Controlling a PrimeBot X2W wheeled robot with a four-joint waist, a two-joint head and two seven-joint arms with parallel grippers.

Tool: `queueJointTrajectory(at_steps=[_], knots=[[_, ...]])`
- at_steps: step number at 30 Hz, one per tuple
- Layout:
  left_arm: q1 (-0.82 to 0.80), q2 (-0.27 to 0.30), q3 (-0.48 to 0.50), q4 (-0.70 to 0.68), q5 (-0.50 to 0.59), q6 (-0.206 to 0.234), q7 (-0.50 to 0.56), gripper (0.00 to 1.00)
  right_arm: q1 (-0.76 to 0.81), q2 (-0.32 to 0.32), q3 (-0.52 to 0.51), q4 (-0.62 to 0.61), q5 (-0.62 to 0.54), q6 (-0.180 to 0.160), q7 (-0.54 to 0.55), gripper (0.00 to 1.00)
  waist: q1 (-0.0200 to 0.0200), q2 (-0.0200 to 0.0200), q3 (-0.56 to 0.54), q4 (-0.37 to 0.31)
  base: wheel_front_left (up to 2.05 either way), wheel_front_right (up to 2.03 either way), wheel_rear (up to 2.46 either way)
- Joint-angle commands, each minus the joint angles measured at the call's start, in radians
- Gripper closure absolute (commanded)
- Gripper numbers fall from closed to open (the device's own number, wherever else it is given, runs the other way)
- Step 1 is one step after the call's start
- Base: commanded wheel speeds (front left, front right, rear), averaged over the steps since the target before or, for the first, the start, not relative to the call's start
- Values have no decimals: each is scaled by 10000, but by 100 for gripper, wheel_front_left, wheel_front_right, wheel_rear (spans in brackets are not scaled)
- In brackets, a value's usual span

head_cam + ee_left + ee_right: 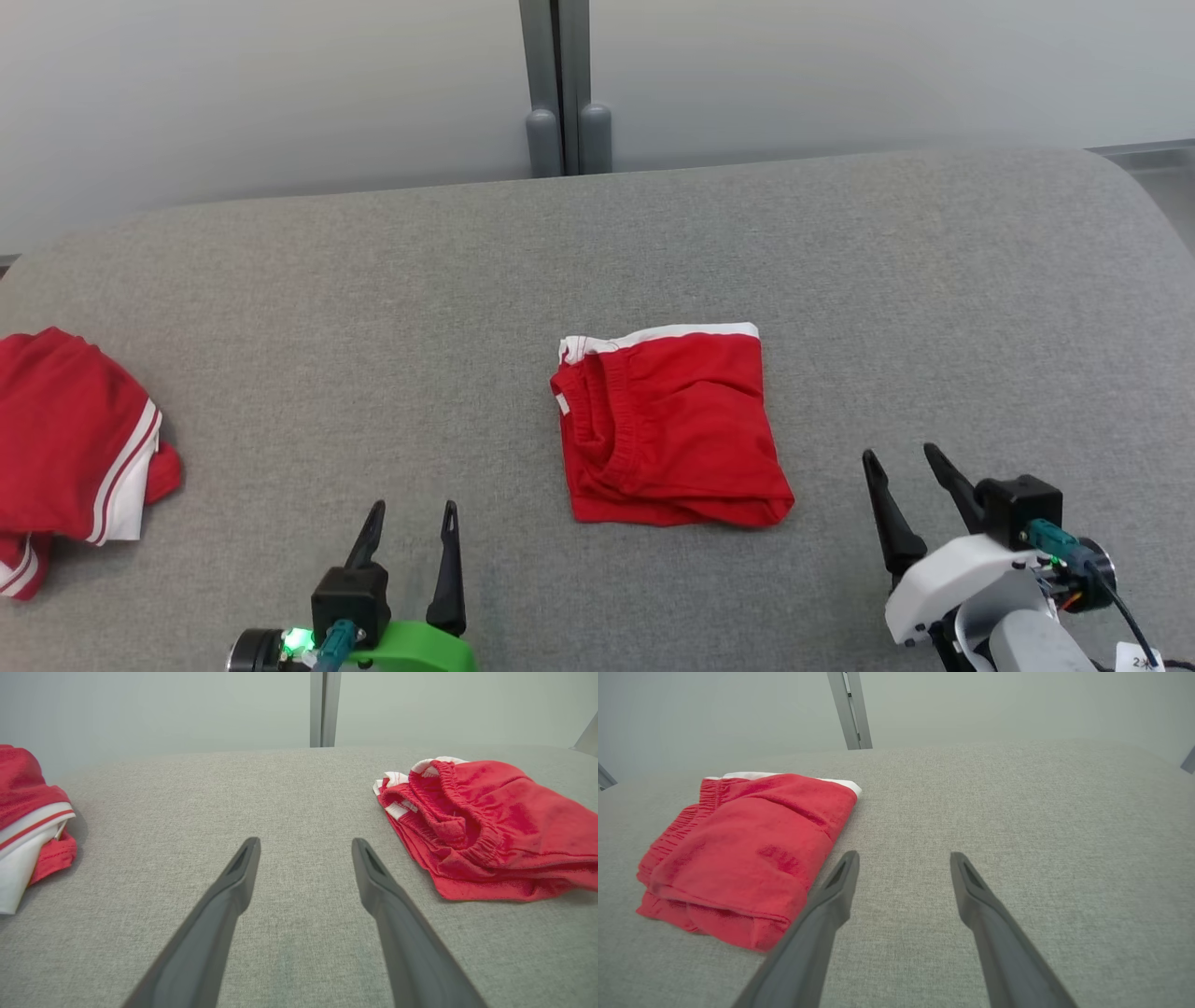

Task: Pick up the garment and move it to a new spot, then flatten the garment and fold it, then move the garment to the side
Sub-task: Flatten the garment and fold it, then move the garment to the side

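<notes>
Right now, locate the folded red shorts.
Head view: the folded red shorts lie centred on the grey fabric surface, left of the right gripper.

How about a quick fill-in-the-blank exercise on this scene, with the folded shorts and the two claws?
1. The folded garment in the middle of the grey surface is mostly ____ with a white edge.
2. The left claw and the right claw both stand ____ and hold nothing.
3. A second garment, bunched up, lies at the robot's far ____ side.

Missing words: red; open; left.
</notes>
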Motion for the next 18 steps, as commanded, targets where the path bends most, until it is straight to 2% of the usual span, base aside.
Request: queueJointTrajectory(at_steps=[1, 8, 13, 18], knots=[[288, 38, 31, -122, 41, -20, -3, 0, 244, -34, -70, -9, 49, -15, -42, 0, 0, 0, -168, -172, 0, 0, 0], [749, 40, 29, -362, 41, 72, -4, 0, 826, -32, -143, -75, 299, -15, -43, 0, 0, 0, -219, -202, 0, 0, 0], [592, 40, 67, -370, 87, 0, -4, 0, 598, -31, -20, -120, 380, -15, -43, 0, 0, 0, -128, -116, 0, 0, 0], [337, 38, 11, -366, 76, -33, -4, 0, 249, -31, 639, 34, 774, -15, -43, 0, 0, 0, 33, 28, 0, 0, 0]])
